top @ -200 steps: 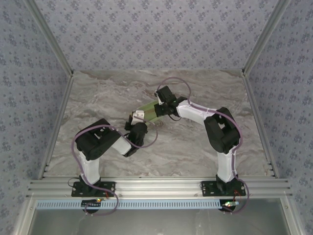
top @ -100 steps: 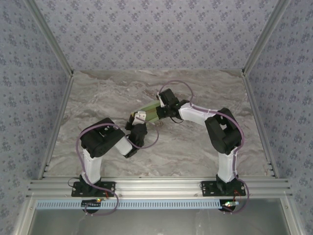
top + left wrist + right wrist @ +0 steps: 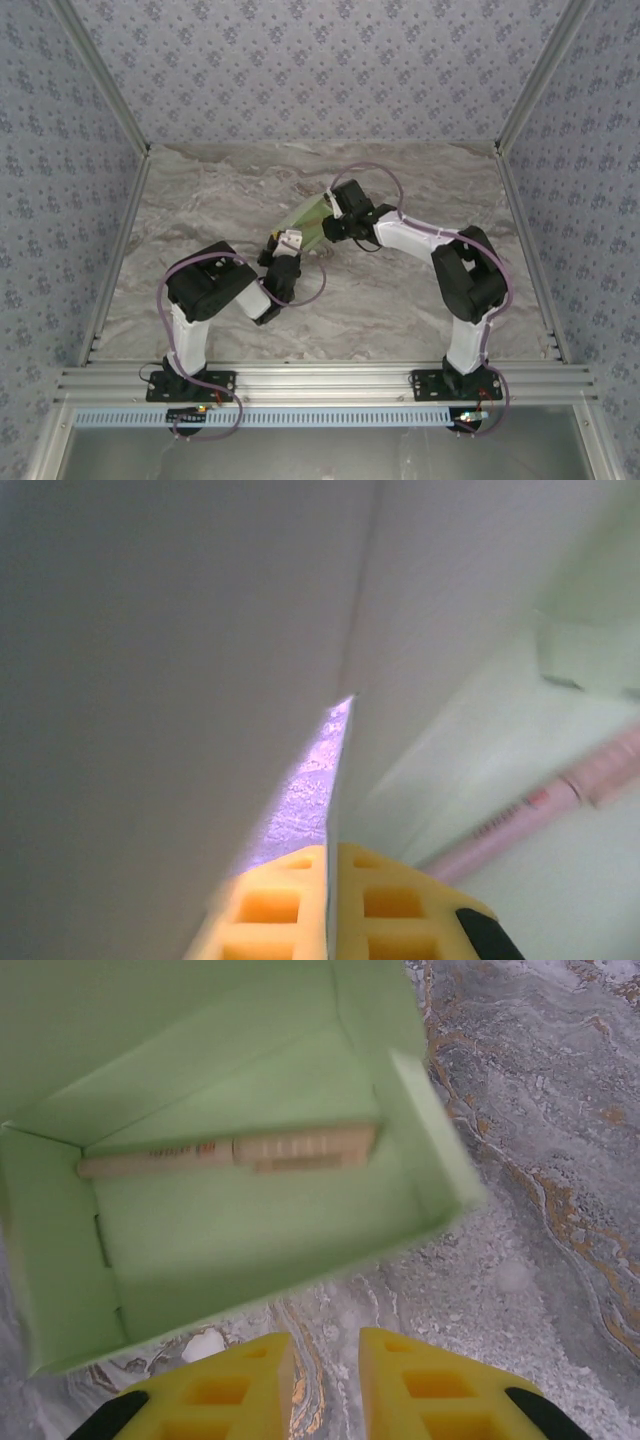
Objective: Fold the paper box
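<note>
The paper box (image 3: 250,1230) is a pale green card box lying open toward my right wrist view, with a thin tan stick (image 3: 230,1150) resting inside against its far fold. From above, the box (image 3: 308,215) lies mid-table between both arms. My left gripper (image 3: 279,245) holds its near-left end; in the left wrist view its yellow pads (image 3: 395,905) are shut on a thin card wall (image 3: 335,780) that stands on edge between them. My right gripper (image 3: 327,1360) is open just short of the box's near rim, with only marble between its fingers.
The marble-patterned table (image 3: 420,180) is walled by patterned panels on three sides. An aluminium rail (image 3: 330,380) with both arm bases runs along the near edge. Purple cables loop over each arm.
My right gripper has opened, let go of the box and drawn back a little. The box's far end has swung further from the arms. The left gripper stays shut on the card.
</note>
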Motion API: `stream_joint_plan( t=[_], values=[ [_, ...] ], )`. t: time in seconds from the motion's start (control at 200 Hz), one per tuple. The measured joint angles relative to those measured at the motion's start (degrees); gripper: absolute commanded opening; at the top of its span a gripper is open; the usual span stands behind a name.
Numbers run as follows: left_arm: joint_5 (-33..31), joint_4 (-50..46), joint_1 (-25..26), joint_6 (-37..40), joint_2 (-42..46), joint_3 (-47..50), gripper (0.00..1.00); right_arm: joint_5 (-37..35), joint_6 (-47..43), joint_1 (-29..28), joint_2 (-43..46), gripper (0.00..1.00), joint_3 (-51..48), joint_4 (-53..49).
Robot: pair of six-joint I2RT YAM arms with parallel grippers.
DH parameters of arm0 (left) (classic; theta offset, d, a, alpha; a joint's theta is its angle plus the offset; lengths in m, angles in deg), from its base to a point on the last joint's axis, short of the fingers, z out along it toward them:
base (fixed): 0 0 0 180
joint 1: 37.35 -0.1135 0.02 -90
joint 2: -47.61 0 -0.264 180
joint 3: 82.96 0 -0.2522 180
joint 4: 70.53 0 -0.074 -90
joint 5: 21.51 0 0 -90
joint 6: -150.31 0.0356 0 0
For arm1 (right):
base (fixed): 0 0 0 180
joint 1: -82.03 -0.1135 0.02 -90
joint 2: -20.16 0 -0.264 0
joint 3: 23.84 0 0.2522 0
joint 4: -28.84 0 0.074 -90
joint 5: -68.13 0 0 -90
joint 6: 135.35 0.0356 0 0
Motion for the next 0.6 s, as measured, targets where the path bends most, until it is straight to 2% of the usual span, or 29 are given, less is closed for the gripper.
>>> stream_joint_plan(
  t=[0.415, 0.6],
  values=[
    [0.4, 0.0, 0.0, 2.1, 0.0, 0.0, 0.00, 1.5, -1.1, 1.5, 2.6, 0.30, -2.6, -1.9],
    [0.6, 0.0, 0.0, 2.4, 0.0, 0.0, 0.00, 3.3, -1.9, 3.8, 8.2, 0.38, -2.6, -3.5]
  ],
)
